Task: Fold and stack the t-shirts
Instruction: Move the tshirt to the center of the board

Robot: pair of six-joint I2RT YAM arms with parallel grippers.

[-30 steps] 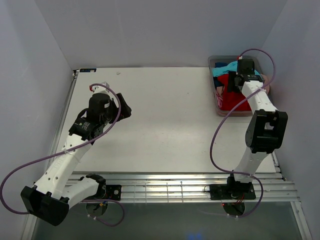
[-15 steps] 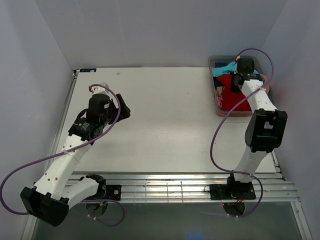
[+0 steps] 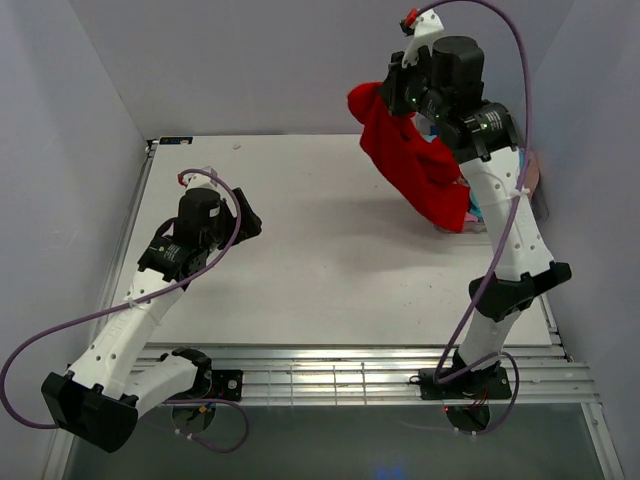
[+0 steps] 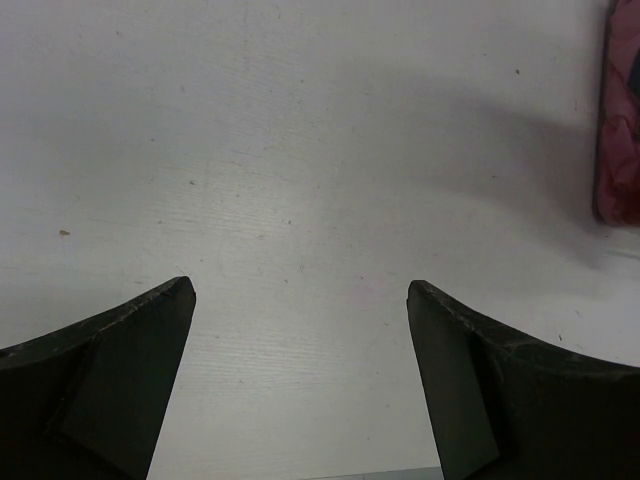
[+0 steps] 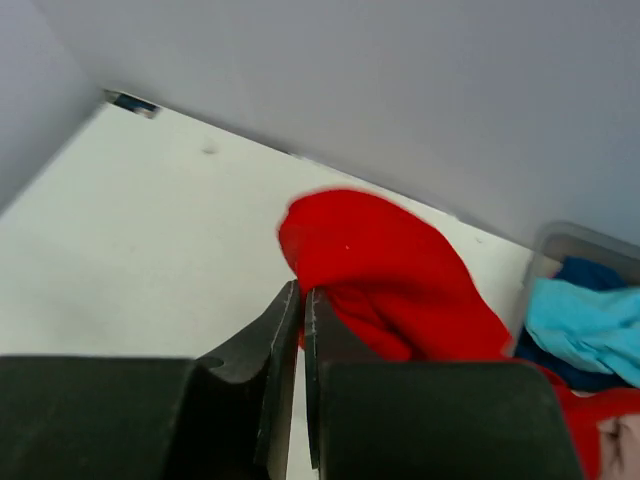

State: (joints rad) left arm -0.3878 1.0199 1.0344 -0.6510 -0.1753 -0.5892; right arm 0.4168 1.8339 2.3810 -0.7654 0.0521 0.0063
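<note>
Plain bright red cloth t-shirt (image 3: 415, 165) was noted hanging in the air above the far right of the white table (image 3: 320, 250). It was bunched at the top, and its lower end trailed down to the clear grey plastic bin (image 5: 575, 245). A turquoise tee (image 5: 580, 325) and a dark blue one (image 5: 590, 275) were seen inside that bin.

Step judged: drawing the shirt out for spreading. It would be best raised until the tail clears the bin wall, then carried left over bare table and lowered slowly so the cloth drapes flat rather than heaps.

The right gripper (image 5: 302, 300) was clamped on a fold at the shirt's upper edge, and the rest hung below and to the right of the fingers. The left gripper (image 4: 300, 288) was held wide apart over bare table, well apart from the shirt, nothing in it.
</note>
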